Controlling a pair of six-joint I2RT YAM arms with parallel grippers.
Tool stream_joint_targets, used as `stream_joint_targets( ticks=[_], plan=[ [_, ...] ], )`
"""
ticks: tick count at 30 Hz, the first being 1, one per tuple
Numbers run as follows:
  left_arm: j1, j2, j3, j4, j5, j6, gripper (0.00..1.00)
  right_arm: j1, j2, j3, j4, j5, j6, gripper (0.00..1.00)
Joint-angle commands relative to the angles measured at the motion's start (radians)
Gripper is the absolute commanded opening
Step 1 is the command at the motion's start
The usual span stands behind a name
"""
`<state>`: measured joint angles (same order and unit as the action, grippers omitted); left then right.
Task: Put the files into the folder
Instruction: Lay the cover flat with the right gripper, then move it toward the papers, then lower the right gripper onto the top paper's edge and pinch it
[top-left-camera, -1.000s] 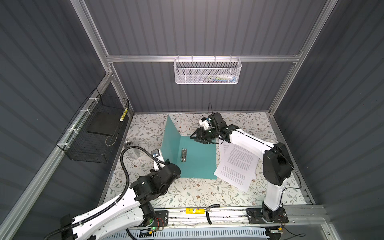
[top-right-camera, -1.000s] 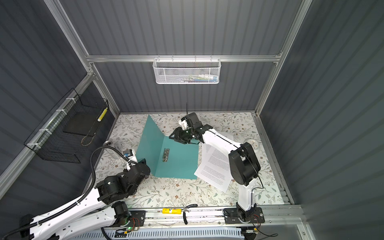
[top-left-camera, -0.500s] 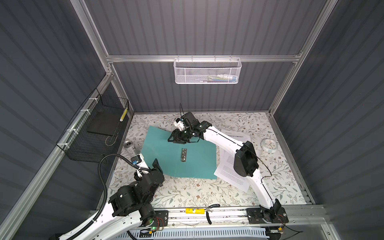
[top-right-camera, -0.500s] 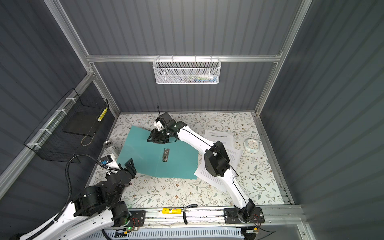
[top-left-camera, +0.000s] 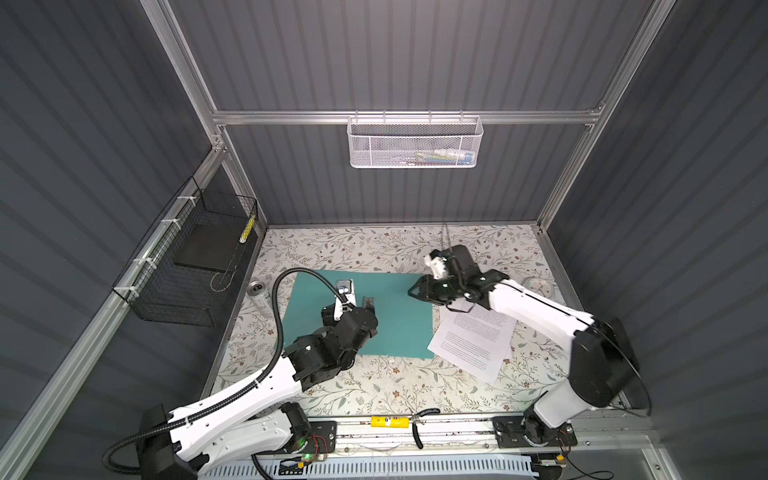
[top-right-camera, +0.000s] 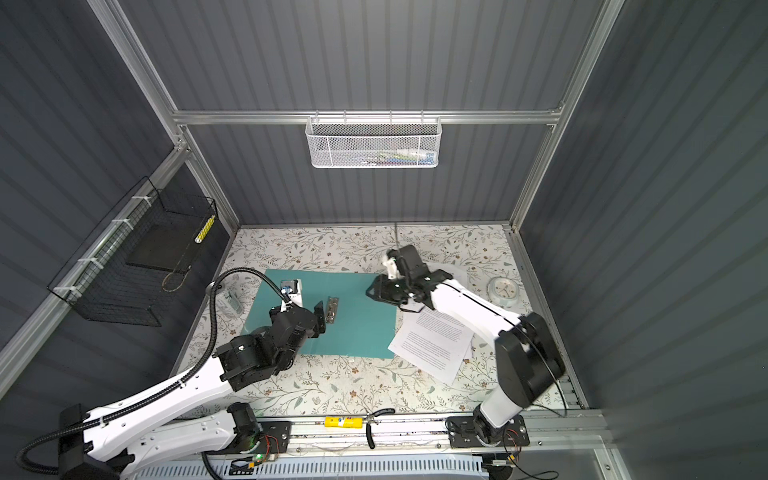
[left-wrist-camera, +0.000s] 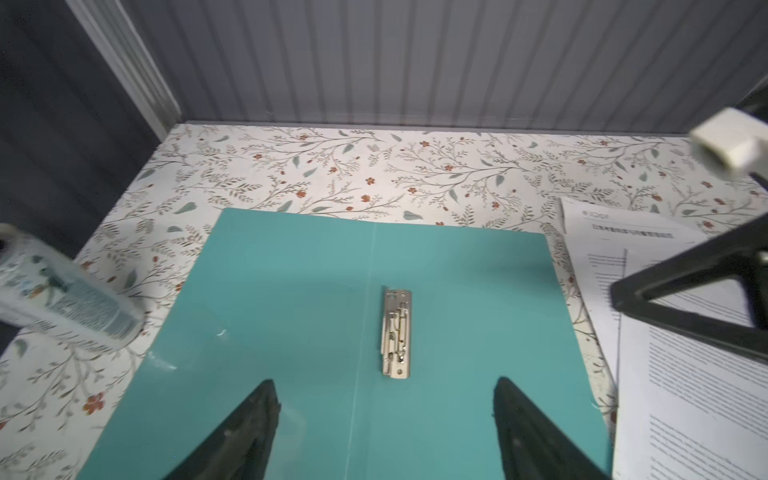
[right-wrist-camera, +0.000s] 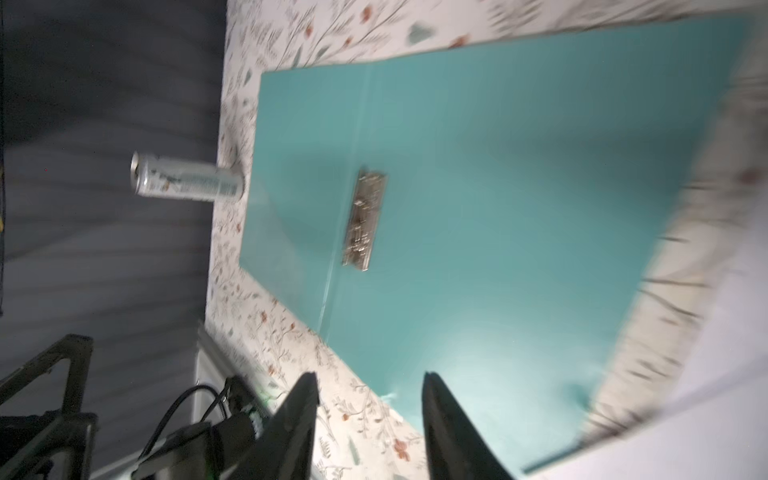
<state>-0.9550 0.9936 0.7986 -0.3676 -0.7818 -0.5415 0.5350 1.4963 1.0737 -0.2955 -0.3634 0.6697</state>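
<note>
Grey ribbed walls close in three sides of the floral tabletop, so the working room is a shallow floor with both arms reaching in from the near rail. The teal folder lies opened flat in the middle, its spine running from near to far. The printed sheets lie outside it, just beside its right edge. Their long axis also runs roughly near to far but is skewed out of square with the folder, with one corner at the folder's edge. Whether that corner overlaps the folder cannot be told.

The right arm is plainly the nearer one, and its forearm passes over the stack. The right gripper hovers above the folder's far right corner, jaws parted and empty. The sheets lie from it toward the rail and a little to the right. The left gripper hangs over the folder's middle, spread wide with nothing between its fingers, well apart from the sheets across the right leaf. The small metal clip sits just ahead of it on the spine, apparently flat. Judged from this, the sheets must travel leftward onto the right leaf.
</note>
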Motion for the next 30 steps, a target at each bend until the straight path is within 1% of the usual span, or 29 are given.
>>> stream_joint_targets(
  ticks=[1,4,6,9,11,15,18,21,24,28,30],
  plan=[
    [0.059,0.051,0.009,0.194,0.188,0.092,0.85,-0.082,-0.188,-0.152,0.003,0.128,-0.007,0.49],
    [0.146,0.161,-0.002,0.283,0.363,0.071,0.84,-0.171,-0.342,-0.234,-0.05,0.151,-0.059,0.53],
    [0.184,0.251,0.016,0.298,0.436,0.046,0.81,-0.212,-0.4,-0.255,-0.113,0.184,-0.087,0.56],
    [0.187,0.364,0.042,0.309,0.431,0.037,0.78,-0.274,-0.42,-0.27,-0.216,0.222,-0.112,0.58],
    [0.201,0.416,0.039,0.326,0.421,0.025,0.78,-0.314,-0.429,-0.311,-0.205,0.202,-0.108,0.59],
    [0.282,0.511,0.036,0.343,0.467,-0.019,0.77,-0.352,-0.422,-0.374,-0.126,0.115,-0.08,0.59],
    [0.317,0.542,0.022,0.37,0.48,-0.028,0.77,-0.354,-0.399,-0.377,-0.112,0.096,-0.079,0.58],
    [0.349,0.579,0.02,0.392,0.503,-0.027,0.75,-0.362,-0.392,-0.387,-0.11,0.107,-0.085,0.57],
    [0.381,0.622,0.03,0.416,0.541,-0.028,0.73,-0.398,-0.404,-0.396,-0.125,0.112,-0.087,0.54],
    [0.402,0.681,0.058,0.409,0.552,-0.026,0.71,-0.465,-0.45,-0.415,-0.146,0.114,-0.096,0.54],
    [0.418,0.701,0.054,0.425,0.578,-0.036,0.7,-0.5,-0.464,-0.421,-0.151,0.1,-0.1,0.54]
  ],
)
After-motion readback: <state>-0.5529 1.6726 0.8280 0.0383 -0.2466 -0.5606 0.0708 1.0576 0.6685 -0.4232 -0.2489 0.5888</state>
